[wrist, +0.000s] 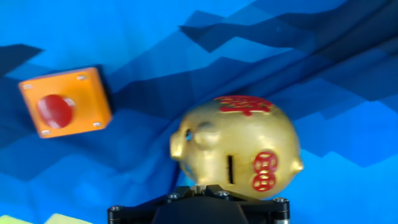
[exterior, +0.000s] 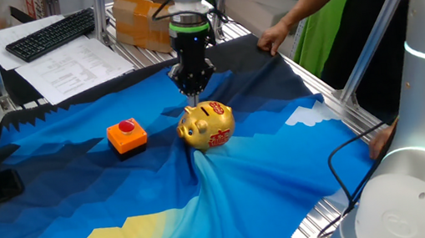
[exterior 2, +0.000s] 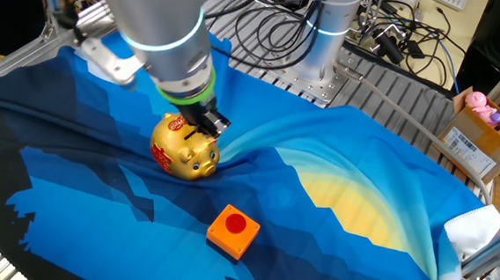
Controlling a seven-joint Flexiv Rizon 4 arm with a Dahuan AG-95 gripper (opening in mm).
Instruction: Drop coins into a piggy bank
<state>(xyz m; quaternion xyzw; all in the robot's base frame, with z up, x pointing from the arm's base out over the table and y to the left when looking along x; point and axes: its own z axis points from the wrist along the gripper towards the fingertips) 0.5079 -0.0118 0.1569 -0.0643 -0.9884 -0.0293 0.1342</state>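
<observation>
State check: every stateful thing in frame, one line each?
Shiny gold pig-shaped piggy bank: upright on the blue cloth, slot on top, directly under the hand.
Hand: just above the bank's back; shut.
Orange square block with a red round top: flat on the cloth, apart from the bank.
Red coins: none visible.

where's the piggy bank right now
The gold piggy bank sits near the middle of the blue cloth, directly under the gripper. In that fixed view the orange block lies just to its left.
</observation>
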